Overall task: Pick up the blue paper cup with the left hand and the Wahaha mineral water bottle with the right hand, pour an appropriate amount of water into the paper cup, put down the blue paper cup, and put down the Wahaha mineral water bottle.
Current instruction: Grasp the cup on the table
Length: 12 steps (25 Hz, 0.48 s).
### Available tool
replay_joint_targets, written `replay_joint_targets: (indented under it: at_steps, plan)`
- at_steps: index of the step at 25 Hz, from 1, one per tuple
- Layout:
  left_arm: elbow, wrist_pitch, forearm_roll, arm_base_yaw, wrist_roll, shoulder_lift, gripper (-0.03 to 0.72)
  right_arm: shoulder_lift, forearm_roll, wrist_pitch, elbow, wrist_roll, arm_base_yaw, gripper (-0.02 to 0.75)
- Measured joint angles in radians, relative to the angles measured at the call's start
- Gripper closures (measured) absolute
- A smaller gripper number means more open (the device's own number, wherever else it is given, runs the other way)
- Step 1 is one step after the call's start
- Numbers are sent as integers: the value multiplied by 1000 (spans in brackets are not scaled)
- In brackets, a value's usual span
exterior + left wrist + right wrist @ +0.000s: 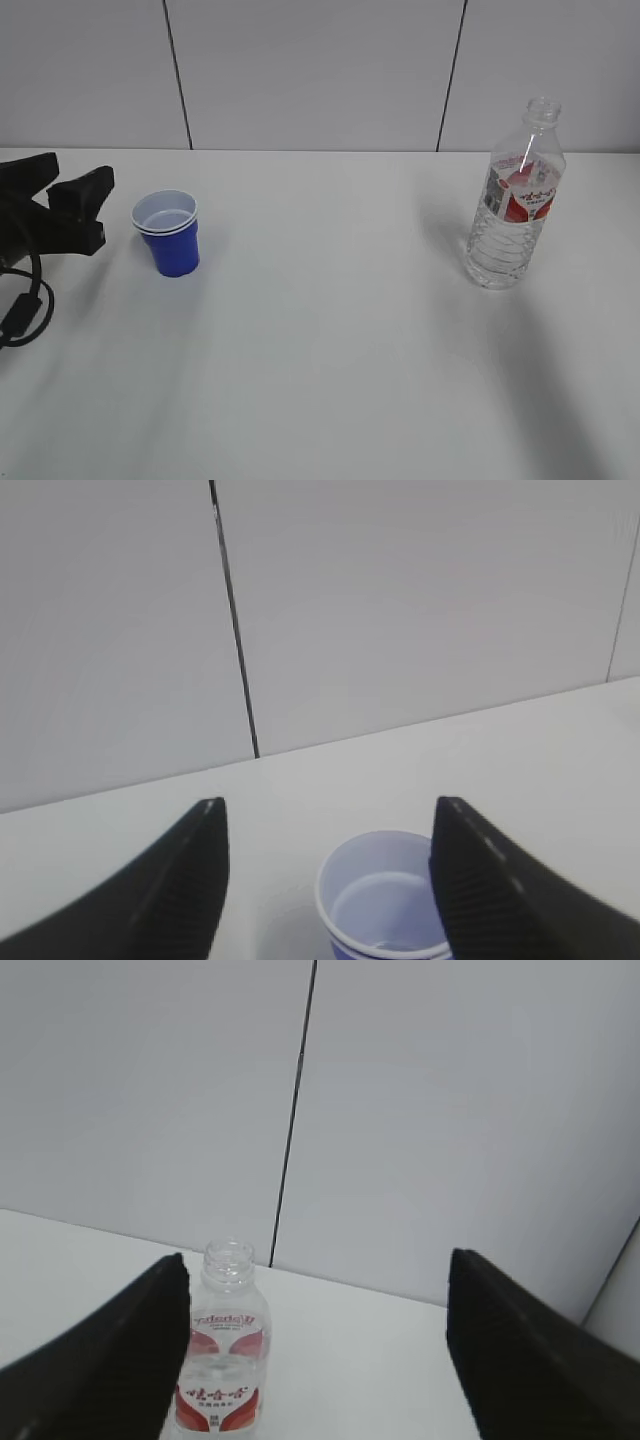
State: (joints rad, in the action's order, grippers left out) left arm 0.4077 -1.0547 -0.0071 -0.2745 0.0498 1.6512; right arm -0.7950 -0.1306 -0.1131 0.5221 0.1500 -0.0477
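Beyond open left jaws, blue paper cup (385,905)

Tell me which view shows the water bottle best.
The exterior view: the whole water bottle stands upright on the table, neck to base. The right wrist view crops its bottom beside a finger. The left wrist view shows none of it.

The Wahaha mineral water bottle (223,1365) bears a red-and-white label with Chinese characters too small to read
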Motion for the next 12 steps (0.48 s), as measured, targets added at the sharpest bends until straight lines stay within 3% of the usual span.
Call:
replay_joint_targets:
  at_steps: [9, 10, 12]
  plan:
    - [-6, -82, 7, 0, -9, 219, 207, 0, 0, -30, 0, -1, 0, 149]
    - [-6, -83, 7, 0, -9, 238, 204, 0, -3, -31, 0, -4, 0, 98]
    - [-6, -83, 7, 0, -9, 256, 190, 0, -3, -31, 0, -5, 0, 119]
